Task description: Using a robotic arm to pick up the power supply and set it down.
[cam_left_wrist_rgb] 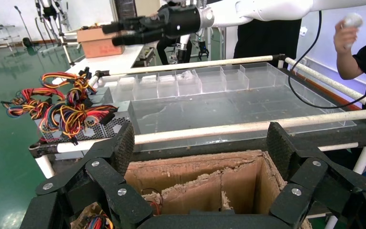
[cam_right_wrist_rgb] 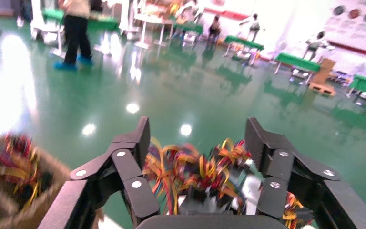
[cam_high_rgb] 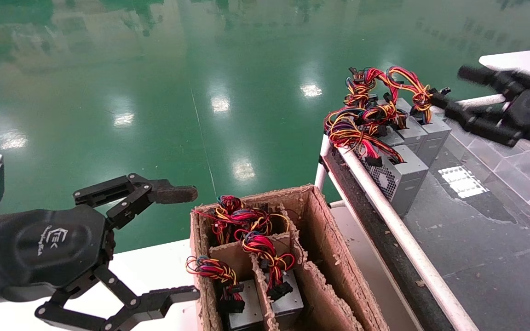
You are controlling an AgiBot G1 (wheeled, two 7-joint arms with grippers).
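Several grey power supplies (cam_high_rgb: 400, 177) with red, yellow and blue wire bundles (cam_high_rgb: 375, 105) stand grouped on the dark platform at the right. More power supplies (cam_high_rgb: 292, 301) sit in a cardboard box (cam_high_rgb: 311, 216), wires up. My right gripper (cam_high_rgb: 453, 89) hovers open just right of the platform group; in the right wrist view its fingers (cam_right_wrist_rgb: 143, 138) frame the blurred wires (cam_right_wrist_rgb: 195, 171) beyond them. My left gripper (cam_high_rgb: 187, 243) is open wide, empty, to the left of the box and level with its top. The left wrist view shows the box (cam_left_wrist_rgb: 195, 181) below the left gripper (cam_left_wrist_rgb: 201, 143).
A white tube rail (cam_high_rgb: 398, 230) runs between box and platform. Clear plastic compartments (cam_left_wrist_rgb: 195, 81) line the platform's far side. A person (cam_left_wrist_rgb: 362, 52) stands beyond it. The box rests on a white table (cam_high_rgb: 154, 266); green floor lies behind.
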